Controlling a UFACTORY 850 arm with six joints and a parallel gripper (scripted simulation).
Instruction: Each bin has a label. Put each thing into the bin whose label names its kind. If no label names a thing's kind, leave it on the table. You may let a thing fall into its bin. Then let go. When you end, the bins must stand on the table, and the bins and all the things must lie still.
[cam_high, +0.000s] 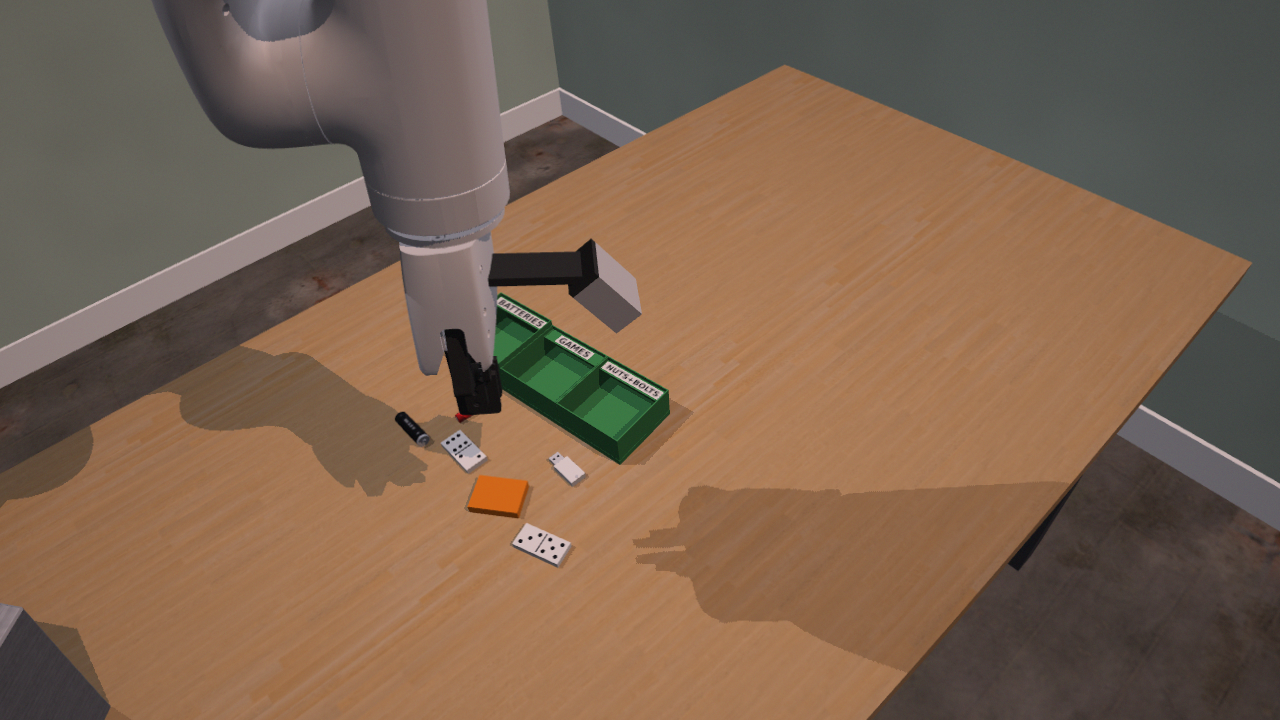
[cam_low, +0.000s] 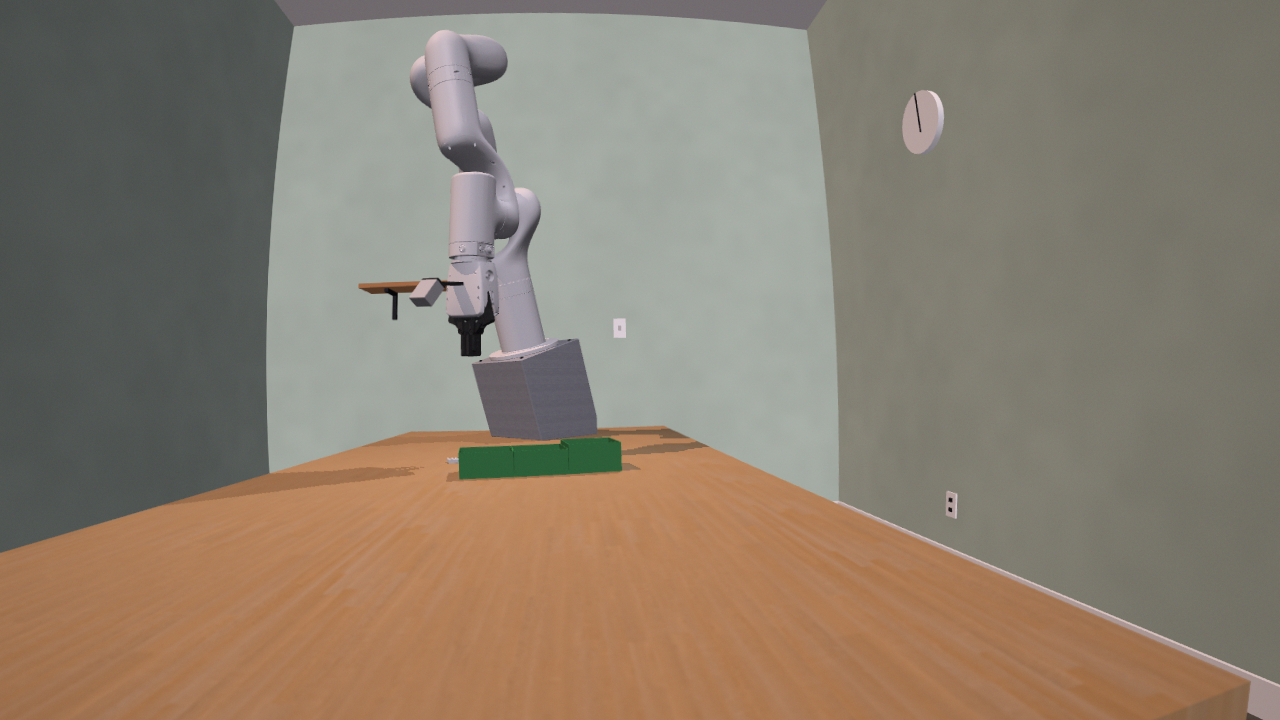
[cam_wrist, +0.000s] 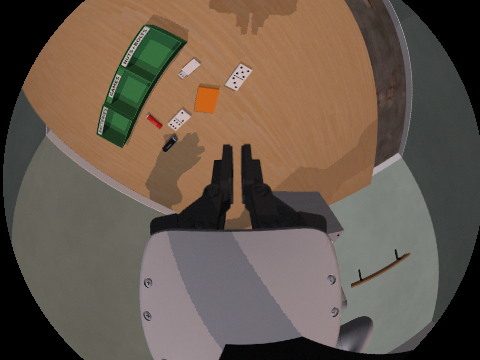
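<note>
My gripper is shut with nothing in its fingers, high above the table. Three joined green bins read BATTERIES, GAMES and NUTS+BOLTS; no things show inside. On the table lie a black battery, a small red cylinder, one domino, an orange block, another domino and a white USB stick. The gripper partly hides the red cylinder in the top view.
The wooden table bears everything. The arm's grey base block stands at its far end in the exterior view. The wrist camera juts out beside the gripper.
</note>
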